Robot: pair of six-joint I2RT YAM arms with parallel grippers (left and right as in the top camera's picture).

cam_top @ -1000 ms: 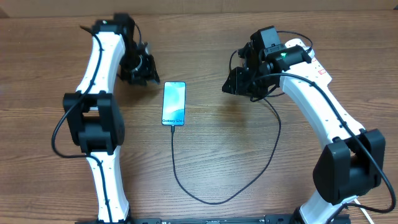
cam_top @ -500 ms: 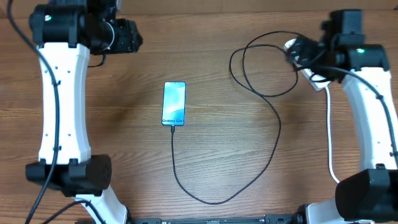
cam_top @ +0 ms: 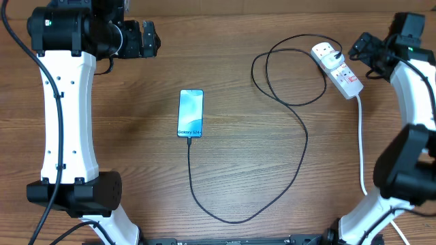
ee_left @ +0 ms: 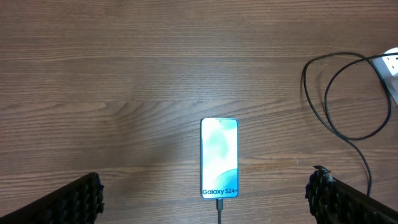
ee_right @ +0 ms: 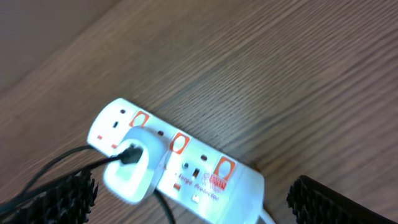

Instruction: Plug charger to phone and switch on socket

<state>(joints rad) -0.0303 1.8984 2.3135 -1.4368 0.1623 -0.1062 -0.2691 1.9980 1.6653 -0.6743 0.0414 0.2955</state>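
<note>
The phone [cam_top: 191,113] lies flat mid-table with its light blue screen up; in the left wrist view the phone [ee_left: 219,158] is straight ahead. The charger [cam_top: 304,146], a thin black cable, has its tip [ee_left: 219,205] at the phone's near short edge. From there it loops round to a white plug [ee_right: 127,169] seated in the socket [cam_top: 337,68]. My left gripper [cam_top: 144,39] hangs open high up on the left, well away from the phone. My right gripper [cam_top: 364,47] is open just right of the socket [ee_right: 205,177], holding nothing.
The socket's thick white cord [cam_top: 360,146] runs down the right side toward the table's front. The cable's big loop [cam_top: 289,71] lies left of the socket. Bare wooden table [cam_top: 136,150] surrounds the phone.
Both grippers have opened wide. The left arm rose almost straight up from beside the phone. The right arm moved right, uncovering the socket.
</note>
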